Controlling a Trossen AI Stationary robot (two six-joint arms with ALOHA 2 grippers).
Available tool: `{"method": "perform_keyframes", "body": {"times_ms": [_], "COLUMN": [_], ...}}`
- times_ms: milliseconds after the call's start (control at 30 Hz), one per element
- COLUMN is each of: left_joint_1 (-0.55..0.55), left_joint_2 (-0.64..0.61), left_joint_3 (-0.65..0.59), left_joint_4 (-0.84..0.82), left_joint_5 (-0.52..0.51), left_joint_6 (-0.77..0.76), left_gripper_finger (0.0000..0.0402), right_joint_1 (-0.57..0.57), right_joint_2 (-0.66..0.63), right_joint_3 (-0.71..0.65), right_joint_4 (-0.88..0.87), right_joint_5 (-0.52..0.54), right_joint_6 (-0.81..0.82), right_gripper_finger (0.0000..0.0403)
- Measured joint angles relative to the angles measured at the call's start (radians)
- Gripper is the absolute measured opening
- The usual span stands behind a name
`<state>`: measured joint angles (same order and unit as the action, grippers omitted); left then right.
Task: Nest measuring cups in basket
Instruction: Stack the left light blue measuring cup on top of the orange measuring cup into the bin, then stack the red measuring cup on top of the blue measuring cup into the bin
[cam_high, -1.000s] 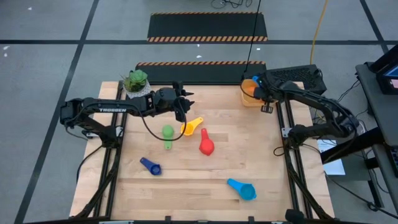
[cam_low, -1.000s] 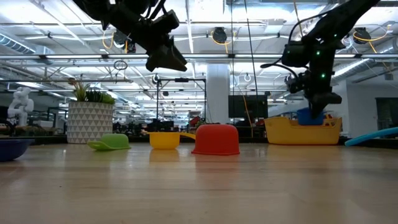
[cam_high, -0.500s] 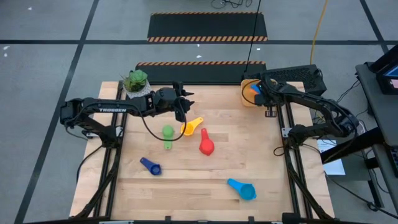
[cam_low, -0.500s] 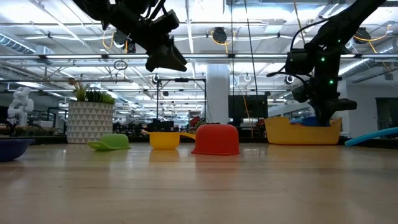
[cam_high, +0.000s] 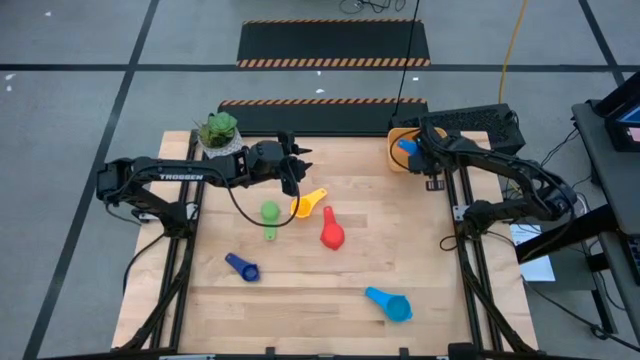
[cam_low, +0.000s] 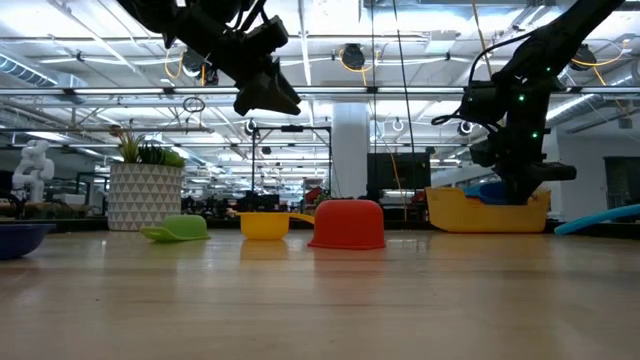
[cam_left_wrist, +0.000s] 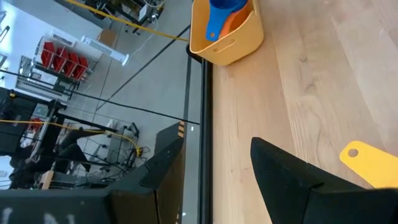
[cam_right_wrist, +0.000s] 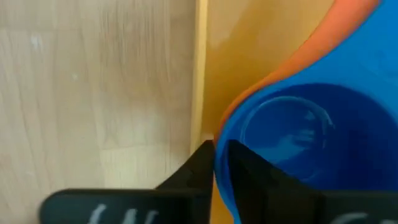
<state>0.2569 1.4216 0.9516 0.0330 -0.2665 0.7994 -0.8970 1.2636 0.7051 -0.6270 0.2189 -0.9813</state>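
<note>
Wood surface (cam_high: 320, 300) carries: green cup (cam_high: 269, 212), yellow cup (cam_high: 303, 206), red cup (cam_high: 332, 235), dark blue cup (cam_high: 247, 269), light blue cup (cam_high: 397, 307), basket (cam_high: 396, 160), plant pot (cam_high: 219, 146).

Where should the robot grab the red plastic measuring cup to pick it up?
Probably by its short flat handle. The red plastic measuring cup lies mouth-down on the wooden table, so its rounded bowl gives fingers little to pinch. In the high view the handle points toward the table's far edge, near the yellow plastic cup. Coming straight down, fingers either side of the handle, looks best.
</note>
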Motion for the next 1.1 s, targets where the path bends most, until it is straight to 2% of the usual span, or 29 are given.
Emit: {"method": "perform_keyframes", "body": {"times_ms": [167,333,833,967,1100], "left_joint_1": [0.000,0.000,0.000,0.000,-0.002], "left_joint_2": [0.000,0.000,0.000,0.000,0.000], "left_joint_3": [0.000,0.000,0.000,0.000,0.000], "left_joint_4": [0.000,-0.001,0.000,-0.001,-0.014], "left_joint_5": [0.000,0.000,0.041,0.042,0.041], "left_joint_6": [0.000,0.000,-0.009,-0.009,-0.017], "left_gripper_finger": [0.0186,0.0186,0.0186,0.0186,0.0186], "right_joint_1": [0.000,0.000,0.073,0.128,0.215], "right_joint_2": [0.000,-0.010,-0.200,-0.257,-0.310], "right_joint_3": [0.000,0.000,0.000,0.000,0.000], "right_joint_4": [0.033,0.034,0.005,0.032,0.082], "right_joint_5": [0.002,0.005,0.017,0.016,0.016], "right_joint_6": [0.000,0.024,0.089,0.171,0.363], "right_gripper_finger": [0.0085,0.0111,0.0121,0.0121,0.0121]}}
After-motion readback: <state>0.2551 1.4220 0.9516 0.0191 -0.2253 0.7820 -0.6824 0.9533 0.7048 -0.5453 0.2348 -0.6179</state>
